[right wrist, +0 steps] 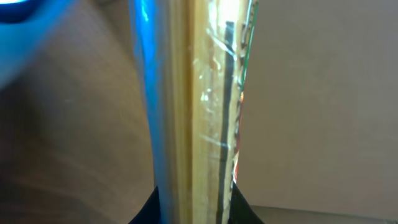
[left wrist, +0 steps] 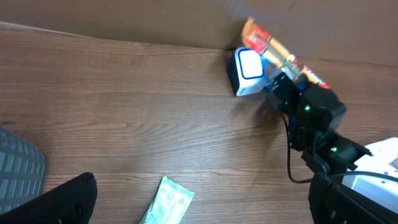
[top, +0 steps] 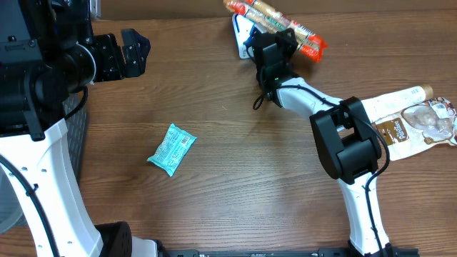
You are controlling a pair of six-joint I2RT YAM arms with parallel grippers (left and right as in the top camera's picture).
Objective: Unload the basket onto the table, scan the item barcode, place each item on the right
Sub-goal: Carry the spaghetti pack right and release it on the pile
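Observation:
A long clear-wrapped biscuit packet [top: 275, 16] with orange-red ends is held at the table's far edge, my right gripper [top: 275, 43] shut on it. Under it sits the white and blue scanner [top: 241, 32], which the left wrist view shows as a scanner [left wrist: 247, 70] just left of the packet [left wrist: 280, 53]. In the right wrist view the packet [right wrist: 199, 112] rises upright between the dark fingers [right wrist: 146, 211], with blue light along its left side. My left gripper [top: 136, 51] hangs open at the far left with nothing in it.
A teal snack packet [top: 171, 148] lies flat on the wooden table, left of centre, and shows below the left wrist camera [left wrist: 168, 202]. A white and brown pouch [top: 400, 125] and a clear bag [top: 428, 118] lie at the right edge. A grey bin [left wrist: 18, 165] stands at the left.

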